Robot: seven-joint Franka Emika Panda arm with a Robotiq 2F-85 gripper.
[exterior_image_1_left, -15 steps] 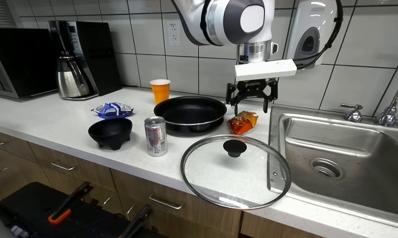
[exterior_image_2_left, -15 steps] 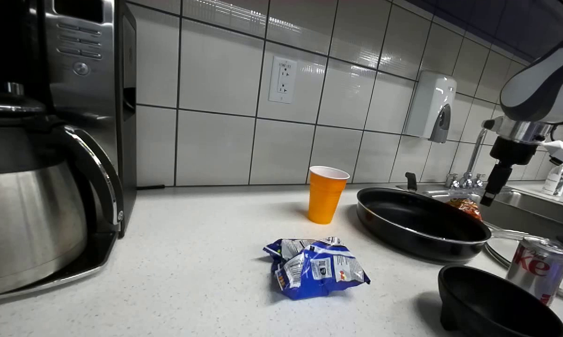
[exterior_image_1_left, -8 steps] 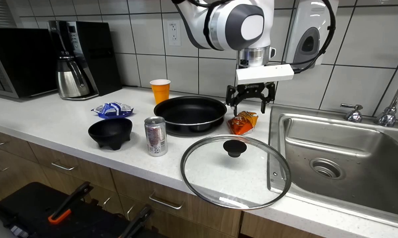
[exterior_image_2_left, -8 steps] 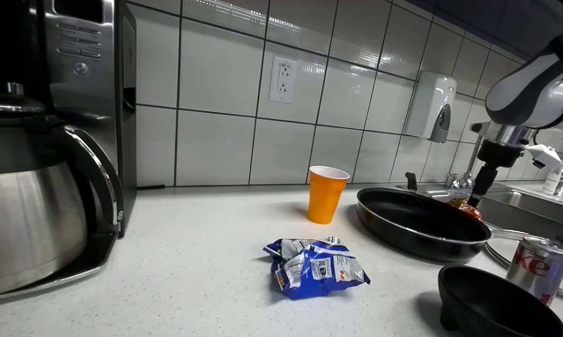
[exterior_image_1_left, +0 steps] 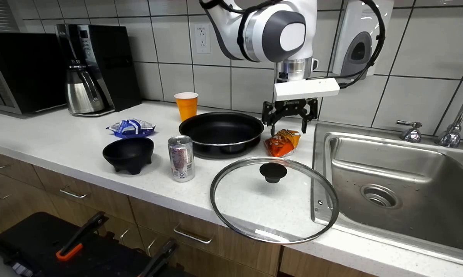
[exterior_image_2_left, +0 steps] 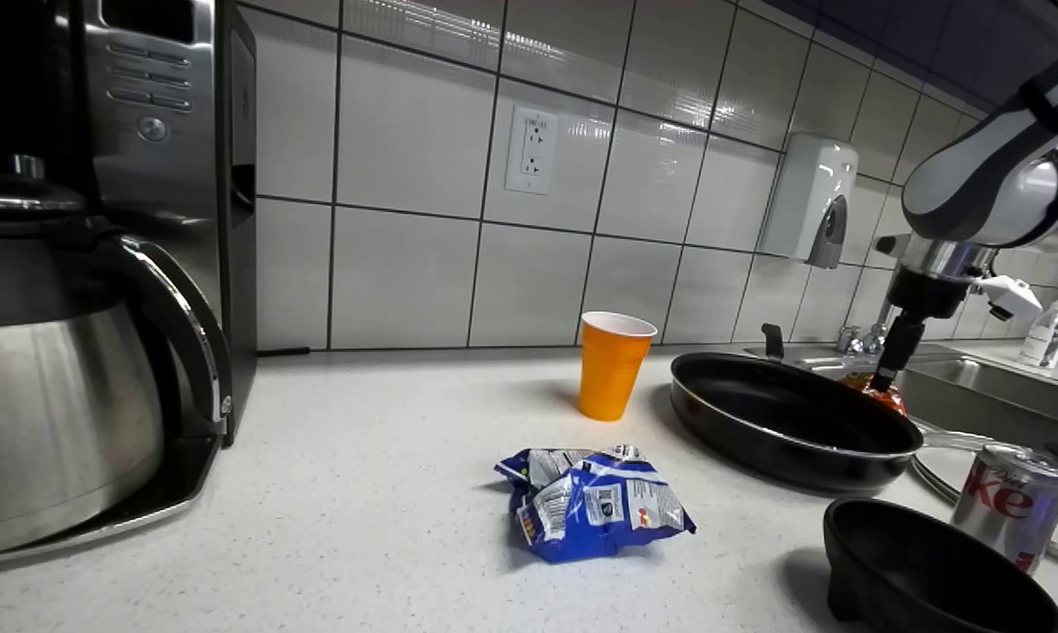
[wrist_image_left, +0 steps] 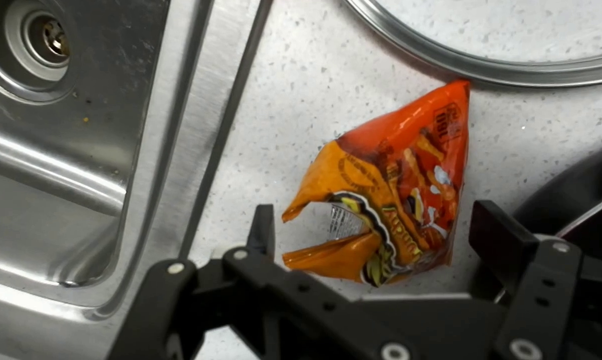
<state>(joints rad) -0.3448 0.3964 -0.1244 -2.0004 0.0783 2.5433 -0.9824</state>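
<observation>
Gripper [exterior_image_1_left: 288, 129]: fingers spread wide, nothing held; lower than a second ago and nearer the snack bag [wrist_image_left: 403, 175], which now looks within its span, contact uncertain. Snack bag: orange, crumpled, on the table [exterior_image_1_left: 54, 134] between pan [exterior_image_1_left: 231, 148] and sink [exterior_image_1_left: 320, 154]. Snack bag, pan, cup [exterior_image_1_left: 186, 109], glass lid [exterior_image_1_left: 273, 200]: unmoved, as I see it.

Backed by a wall of glossy off-white tiles [exterior_image_2_left: 405, 272], gridded with dark grout [exterior_image_2_left: 331, 272] and streaked with reflected light [exterior_image_2_left: 553, 50]. Fitted with a white rectangular outlet [exterior_image_2_left: 531, 149] and white-and-grey plastic dispenser [exterior_image_2_left: 806, 195]. Fronted below a white speckled countertop [exterior_image_2_left: 361, 501] by brown wood-grain drawers [exterior_image_1_left: 235, 247].
</observation>
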